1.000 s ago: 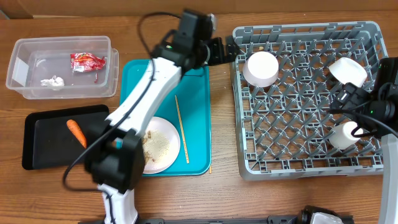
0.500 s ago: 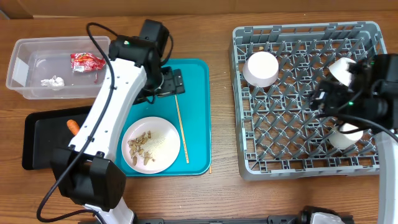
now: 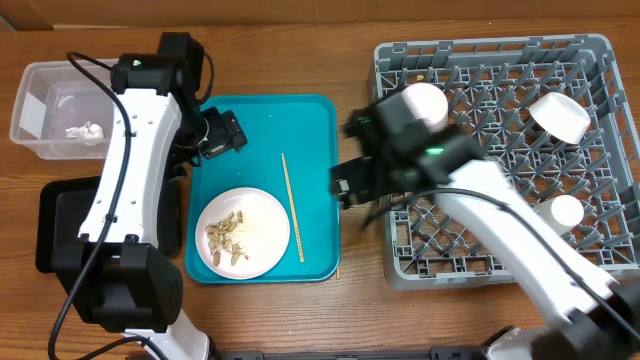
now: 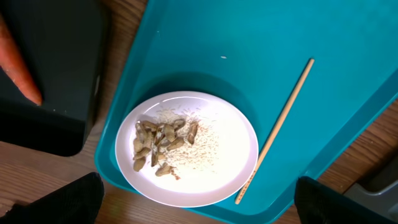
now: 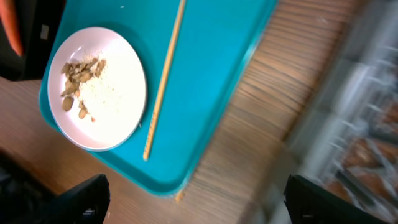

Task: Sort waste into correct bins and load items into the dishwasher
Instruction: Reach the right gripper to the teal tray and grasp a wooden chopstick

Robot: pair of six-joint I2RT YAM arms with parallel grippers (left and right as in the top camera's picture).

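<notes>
Overhead, your left gripper (image 3: 224,133) hangs over the far left part of the teal tray (image 3: 310,120). Your right gripper (image 3: 348,183) sits just off that tray's right edge, between it and the grey dish rack (image 3: 480,60). One chopstick (image 3: 292,207) lies on the tray between the two grippers. Its long axis runs from the far side toward you, leaning slightly right. The white plate (image 3: 265,225), carrying the food scraps (image 3: 222,238), sits just beside the stick on its left. The right gripper looks nearer the stick's middle, so I judge that arm better placed, reaching to its own left.

In the left wrist view, the fingers (image 4: 68,202) stand wide apart with nothing between them. The plate is straight below and the chopstick off to the right. The carrot (image 4: 18,65) rests on the black tray (image 4: 56,93) at the left.

The right wrist view is blurred on the rack side. Its fingers are spread and empty too. The chopstick runs nearly straight away from the camera, so the jaws should close across it, not along it.
</notes>
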